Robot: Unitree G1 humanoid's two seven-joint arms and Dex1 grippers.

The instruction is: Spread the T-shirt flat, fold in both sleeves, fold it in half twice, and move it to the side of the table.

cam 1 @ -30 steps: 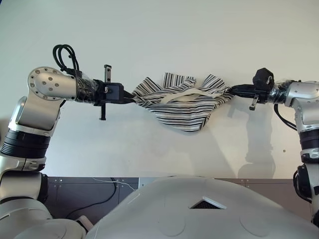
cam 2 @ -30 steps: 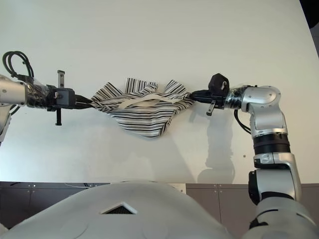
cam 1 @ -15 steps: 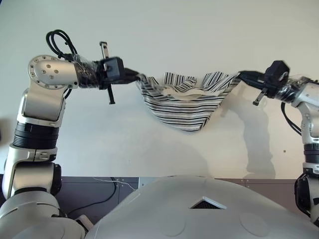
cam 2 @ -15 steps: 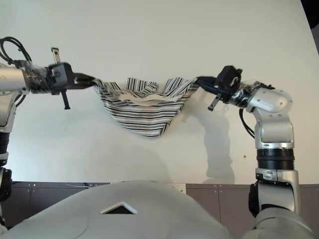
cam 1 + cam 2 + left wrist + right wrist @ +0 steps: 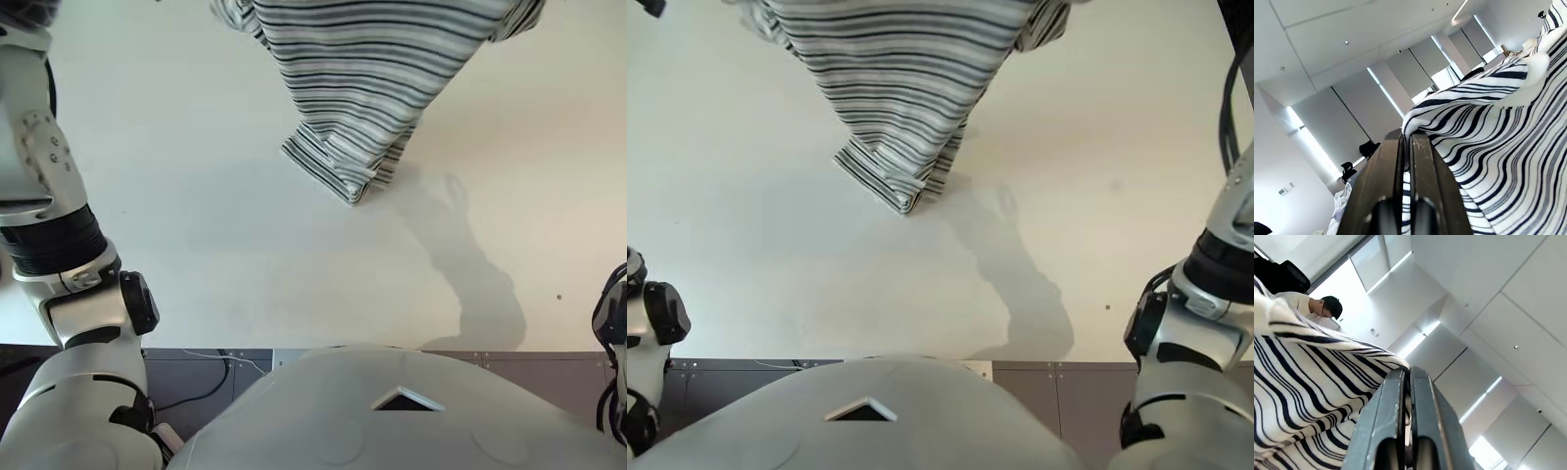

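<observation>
T-shirt (image 5: 362, 78) — hanging over table (image 5: 196, 255), low tip on it | left hand (image 5: 1406, 147), right hand (image 5: 1406, 382) — at its edges

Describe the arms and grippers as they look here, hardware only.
Left arm: silver-white shells, black ribbed joint bands, one link dotted with small holes. Right arm: the same silver shells with black joints; black cables run beside it. Left gripper: two flat, dark, parallel fingers. Right gripper: two flat grey fingers of the same shape.

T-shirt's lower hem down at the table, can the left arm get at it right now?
Probably not. The left arm is raised, its jaws shut on the T-shirt up top, so it would have to let go first; the hem hangs below, at the table.
</observation>
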